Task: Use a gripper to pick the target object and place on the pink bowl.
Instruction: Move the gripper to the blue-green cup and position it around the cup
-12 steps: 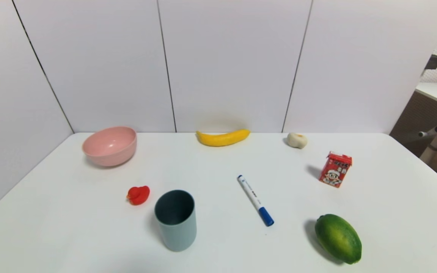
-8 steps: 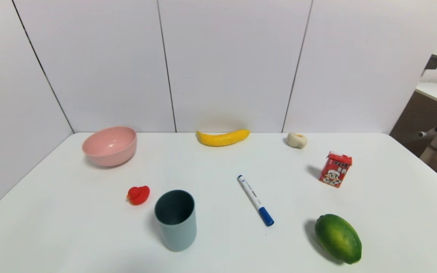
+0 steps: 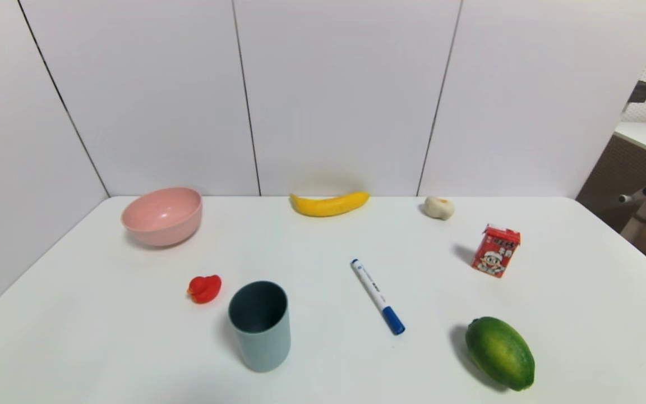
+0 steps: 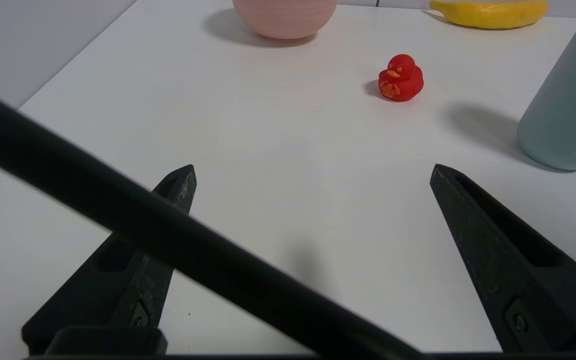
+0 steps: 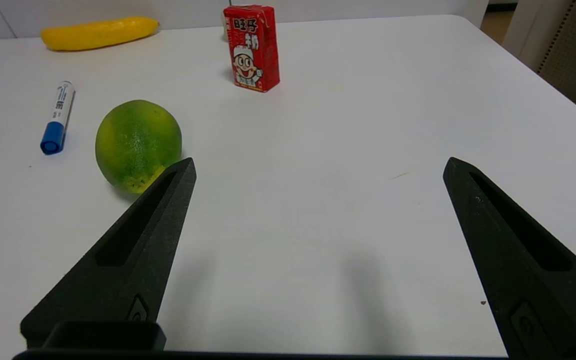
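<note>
The target object, a pale blue-grey tumbler [image 3: 259,326] with a dark teal inside, stands upright near the table's front, left of centre; its side also shows in the left wrist view [image 4: 565,100]. The pink bowl [image 3: 162,216] sits at the far left by the wall, and its base shows as the pink bowl [image 4: 285,17]. Neither arm appears in the head view. My left gripper [image 4: 313,170] hovers open over bare table, well short of the tumbler, with a black cable across the view. My right gripper [image 5: 318,167] is open over bare table near the green fruit.
A red rubber duck [image 3: 204,288] sits just left of the tumbler. A blue-capped marker [image 3: 377,296], a green fruit [image 3: 499,352], a red drink carton [image 3: 495,250], a banana [image 3: 329,203] and a small pale object [image 3: 439,207] lie around the table [image 3: 323,252]. Walls close the back and left.
</note>
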You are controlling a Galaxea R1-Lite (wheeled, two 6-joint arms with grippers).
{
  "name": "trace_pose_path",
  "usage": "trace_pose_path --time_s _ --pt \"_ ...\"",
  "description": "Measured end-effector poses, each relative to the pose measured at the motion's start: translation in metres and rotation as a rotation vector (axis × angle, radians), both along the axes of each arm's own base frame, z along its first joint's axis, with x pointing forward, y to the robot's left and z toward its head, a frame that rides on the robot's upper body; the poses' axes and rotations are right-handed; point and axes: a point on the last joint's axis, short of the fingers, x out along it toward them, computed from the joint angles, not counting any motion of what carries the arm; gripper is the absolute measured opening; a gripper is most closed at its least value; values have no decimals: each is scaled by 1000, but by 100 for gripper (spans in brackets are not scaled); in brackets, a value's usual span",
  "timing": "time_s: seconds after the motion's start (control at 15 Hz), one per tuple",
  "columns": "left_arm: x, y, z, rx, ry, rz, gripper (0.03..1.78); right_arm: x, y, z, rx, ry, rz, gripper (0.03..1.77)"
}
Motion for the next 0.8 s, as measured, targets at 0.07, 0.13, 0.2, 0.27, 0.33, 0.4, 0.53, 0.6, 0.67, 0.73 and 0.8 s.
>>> trace_pose_path --time_s 0.07,0.13,0.2,0.27,0.33,0.4,0.53,0.6,0.67,0.73,0.8 --pt "0 0 0 1 0 0 169 0 0 0 0 0 0 171" --pt "0 0 0 3 0 0 169 0 0 0 0 0 0 171" --pt "0 0 0 5 5 0 169 0 0 0 0 0 0 171" --pt "1 0 0 7 13 0 169 0 0 0 0 0 0 171" --pt "2 0 2 12 21 -1 169 0 0 0 0 0 0 171" --pt "3 0 4 21 23 0 169 0 0 0 0 0 0 171" --pt "8 0 18 49 4 -2 169 0 0 0 0 0 0 171" --pt "10 0 28 71 -7 -5 169 0 0 0 0 0 0 171" --pt "13 0 40 99 -16 -8 169 0 0 0 0 0 0 171" --pt "16 0 52 133 -19 -14 169 0 0 0 0 0 0 171" --pt "20 0 64 169 -17 -26 169 0 0 0 0 0 0 171"
